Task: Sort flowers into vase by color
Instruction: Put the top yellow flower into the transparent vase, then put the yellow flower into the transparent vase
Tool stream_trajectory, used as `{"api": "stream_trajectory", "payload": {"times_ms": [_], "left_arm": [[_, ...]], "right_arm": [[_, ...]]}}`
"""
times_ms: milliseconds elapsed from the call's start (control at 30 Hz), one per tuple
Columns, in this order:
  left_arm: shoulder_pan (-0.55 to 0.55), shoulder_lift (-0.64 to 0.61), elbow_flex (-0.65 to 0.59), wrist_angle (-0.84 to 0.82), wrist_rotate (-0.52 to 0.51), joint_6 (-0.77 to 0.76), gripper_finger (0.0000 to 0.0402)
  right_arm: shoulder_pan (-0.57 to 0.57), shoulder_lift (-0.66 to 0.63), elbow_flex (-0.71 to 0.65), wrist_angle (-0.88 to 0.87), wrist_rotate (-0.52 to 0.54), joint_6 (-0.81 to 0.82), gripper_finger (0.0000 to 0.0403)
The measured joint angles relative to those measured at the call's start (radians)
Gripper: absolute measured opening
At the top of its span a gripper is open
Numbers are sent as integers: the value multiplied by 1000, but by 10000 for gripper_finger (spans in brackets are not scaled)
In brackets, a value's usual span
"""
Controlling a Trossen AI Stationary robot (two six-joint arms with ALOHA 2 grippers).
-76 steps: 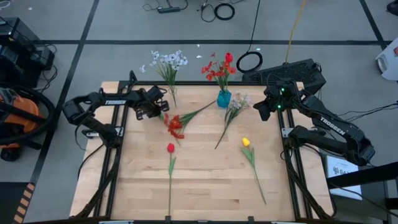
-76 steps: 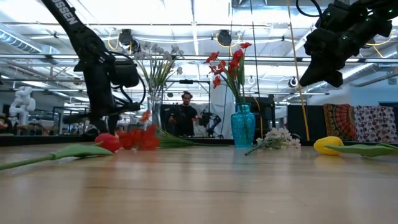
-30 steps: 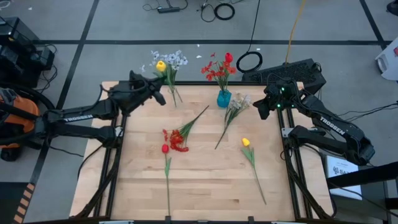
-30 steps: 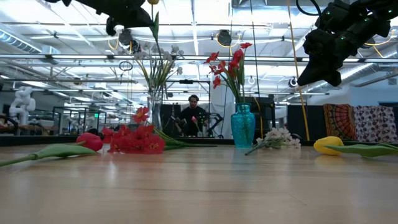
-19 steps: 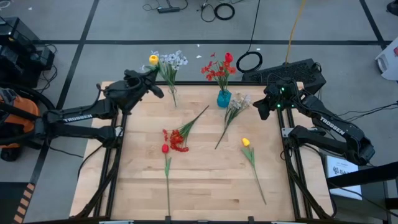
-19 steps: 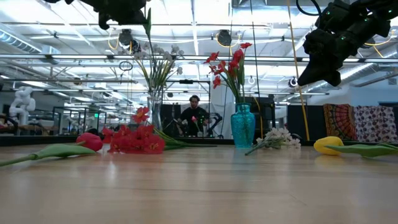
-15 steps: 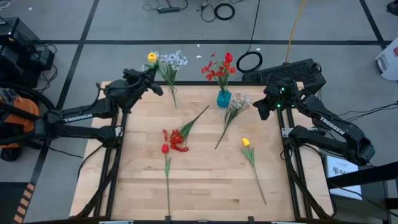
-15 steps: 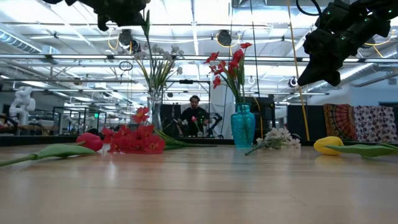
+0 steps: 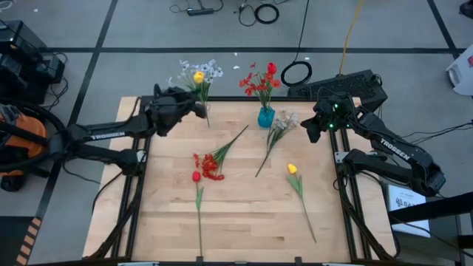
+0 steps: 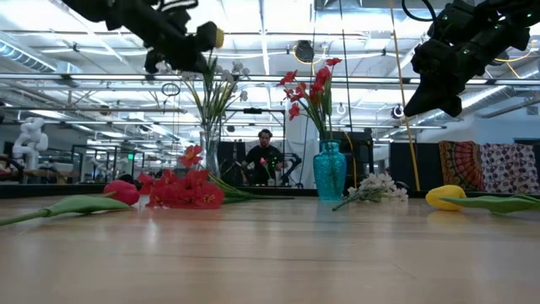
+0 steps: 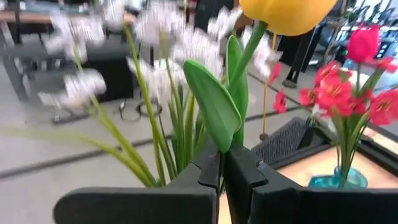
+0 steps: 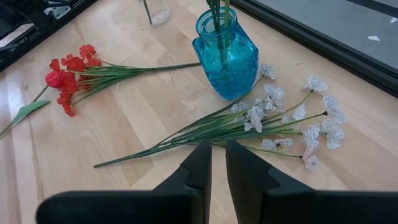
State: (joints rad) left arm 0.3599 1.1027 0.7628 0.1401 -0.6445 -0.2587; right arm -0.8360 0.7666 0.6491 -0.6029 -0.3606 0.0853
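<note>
At the far-left corner of the tabletop [image 9: 244,222], the left arm, with "TROSSEN" lettered in white along its link, reached toward the clear vase [image 10: 209,154]. Its left hand [image 9: 194,106] was clamped on the green stem of a yellow tulip [image 9: 198,76]; in the left wrist view the two dark fingers [image 11: 242,171] pinched that stem just below a broad leaf, with the yellow bloom raised above them. The bloom sat among the white sprays [image 9: 203,72] already standing in the clear vase.

Toward the middle of the tabletop, a red tulip [image 9: 196,176] lay flat with its stem pointing to the near edge, and just beside its bloom lay a red spray [image 9: 209,165], whose stem ran up toward the blue vase [image 9: 265,117]. That blue vase stood at the far edge and held upright red flowers [image 9: 261,81].

Just beside the blue vase lay a loose white spray [image 9: 283,122], its stem slanting toward the centre. Nearer the front, a second yellow tulip [image 9: 292,169] lay flat with its stem trailing to the near edge.

On the right, the right arm also carried "TROSSEN" lettering. The right hand [image 9: 313,130] hovered above the white spray's blossoms, empty, its fingers [image 12: 198,169] nearly together with only a narrow gap showing in the right wrist view.
</note>
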Motion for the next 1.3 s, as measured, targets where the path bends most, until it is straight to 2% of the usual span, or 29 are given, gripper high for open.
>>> {"api": "stream_trajectory", "payload": {"times_ms": [367,700,833,1000,1167,1300], "left_arm": [[-8,67,0,-90,22,-118,16],[-8,40,-1,-140,47,-128,106],[-15,-9,-1,-181,68,-128,121],[-45,-115,-1,-335,79,-135,123],[-65,-197,-1,-560,140,-218,123],[-84,-213,-1,-700,195,-232,123]], "right_arm": [[0,0,0,0,-3,0,40],[0,0,0,0,-6,26,40],[11,0,0,0,-9,49,40],[101,-5,0,0,23,54,15],[264,-5,0,13,157,134,3],[410,0,0,76,268,224,1]]}}
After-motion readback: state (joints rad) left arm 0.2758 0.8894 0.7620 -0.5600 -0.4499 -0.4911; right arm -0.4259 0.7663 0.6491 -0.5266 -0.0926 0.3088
